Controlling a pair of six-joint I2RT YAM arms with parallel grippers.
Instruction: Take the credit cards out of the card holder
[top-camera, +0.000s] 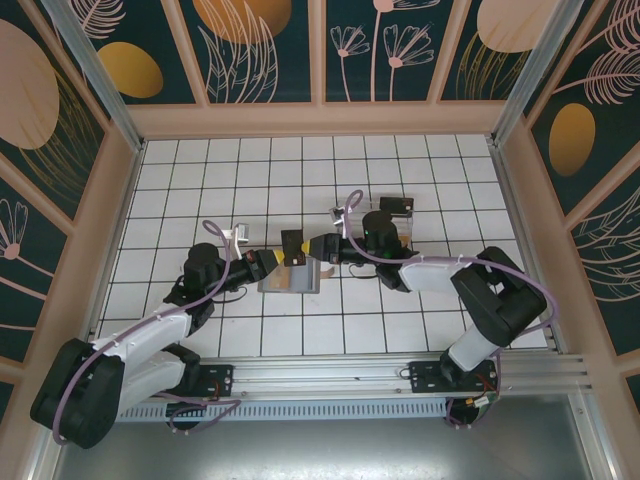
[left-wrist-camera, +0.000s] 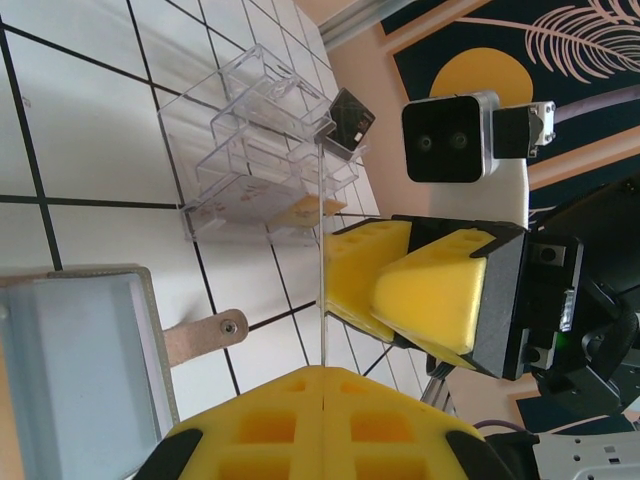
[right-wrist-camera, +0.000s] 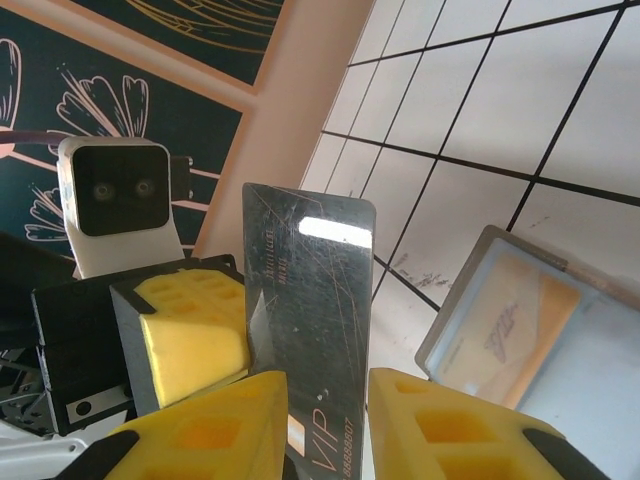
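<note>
Card holder (top-camera: 290, 278) lies open on your tiled counter (top-camera: 200, 170), with a dark card (top-camera: 293, 243) held up near it. Left wrist: your left pincer (left-wrist-camera: 325, 390) squeezes that thin, stiff card; another card (left-wrist-camera: 350, 118) sits in the clear tray (left-wrist-camera: 200, 130). Right wrist: your right pincer (right-wrist-camera: 328, 400) is closing around the shiny, scratched card; one gold card (right-wrist-camera: 510, 330) waits inside the holder.

Glossy scratched credit card (right-wrist-camera: 312, 290), matt grey card holder (right-wrist-camera: 600, 380), clear plastic tray (left-wrist-camera: 240, 140)
</note>
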